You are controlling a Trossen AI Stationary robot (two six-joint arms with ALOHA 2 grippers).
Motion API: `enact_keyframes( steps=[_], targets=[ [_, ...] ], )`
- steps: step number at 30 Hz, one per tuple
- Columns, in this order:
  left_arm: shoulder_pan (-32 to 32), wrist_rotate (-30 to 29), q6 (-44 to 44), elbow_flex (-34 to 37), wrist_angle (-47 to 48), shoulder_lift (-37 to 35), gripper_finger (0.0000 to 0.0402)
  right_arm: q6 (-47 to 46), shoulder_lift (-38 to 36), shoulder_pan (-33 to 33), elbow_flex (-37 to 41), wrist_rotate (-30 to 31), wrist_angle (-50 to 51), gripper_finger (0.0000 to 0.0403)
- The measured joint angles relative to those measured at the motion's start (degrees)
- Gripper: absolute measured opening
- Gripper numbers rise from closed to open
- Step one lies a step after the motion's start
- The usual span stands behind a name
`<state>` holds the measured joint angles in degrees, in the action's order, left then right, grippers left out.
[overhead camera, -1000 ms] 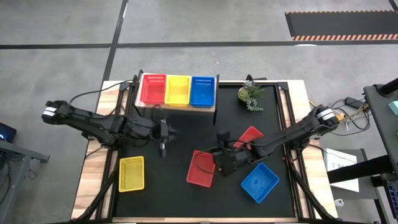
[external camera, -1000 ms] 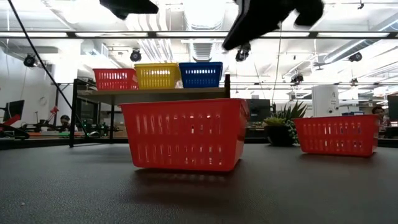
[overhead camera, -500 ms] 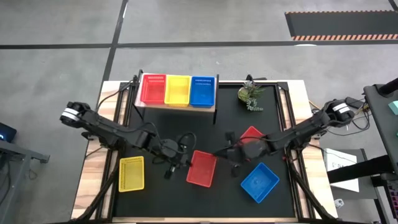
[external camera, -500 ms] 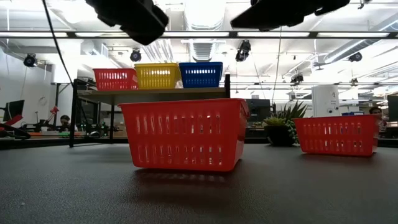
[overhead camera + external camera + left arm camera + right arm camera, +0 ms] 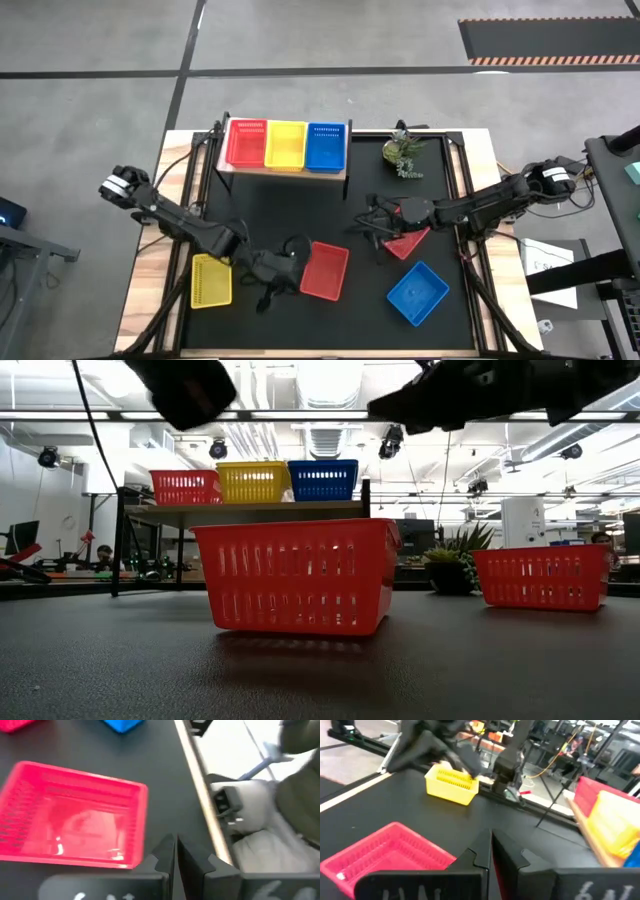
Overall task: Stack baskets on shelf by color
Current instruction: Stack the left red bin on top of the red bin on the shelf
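Baskets await sorting: red (image 5: 246, 143), yellow (image 5: 285, 144) and blue (image 5: 326, 145) ones sit on the shelf (image 5: 345, 165). Left gripper (image 5: 268, 291), closed and empty, hovers beside a loose red basket (image 5: 325, 271); right gripper (image 5: 375, 227), also closed and empty, hangs near another (image 5: 409, 243). Next move likely needs fingers opened over a rim.

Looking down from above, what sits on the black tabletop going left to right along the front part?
Yellow basket → left gripper → red basket → blue basket.
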<state>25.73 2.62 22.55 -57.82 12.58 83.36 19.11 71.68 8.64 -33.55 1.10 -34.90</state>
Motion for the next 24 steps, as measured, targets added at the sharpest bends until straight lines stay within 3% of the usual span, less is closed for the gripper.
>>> enact_keyframes(
  steps=[6, 15, 19, 24],
  targets=[
    [5.21, -6.25, 2.43, -3.74, -0.04, 4.65, 0.0004, 3.54, -2.65, -0.15, -1.2, -0.1, -0.01, 0.0008],
    [5.83, -3.95, -1.82, -11.84, 0.36, 13.34, 0.0008, 9.21, -6.72, -0.17, -1.24, -0.06, 3.27, 0.0008],
    [5.85, -2.75, 1.14, -12.44, 0.62, 15.31, 0.0039, 12.46, -7.78, -0.17, -1.22, -0.04, 3.09, 0.0008],
    [5.78, -2.99, 5.62, -13.09, 0.31, 17.6, 0.0109, 16.57, -8.31, -0.18, -1.22, 0.38, 3.19, 0.0009]
  ],
)
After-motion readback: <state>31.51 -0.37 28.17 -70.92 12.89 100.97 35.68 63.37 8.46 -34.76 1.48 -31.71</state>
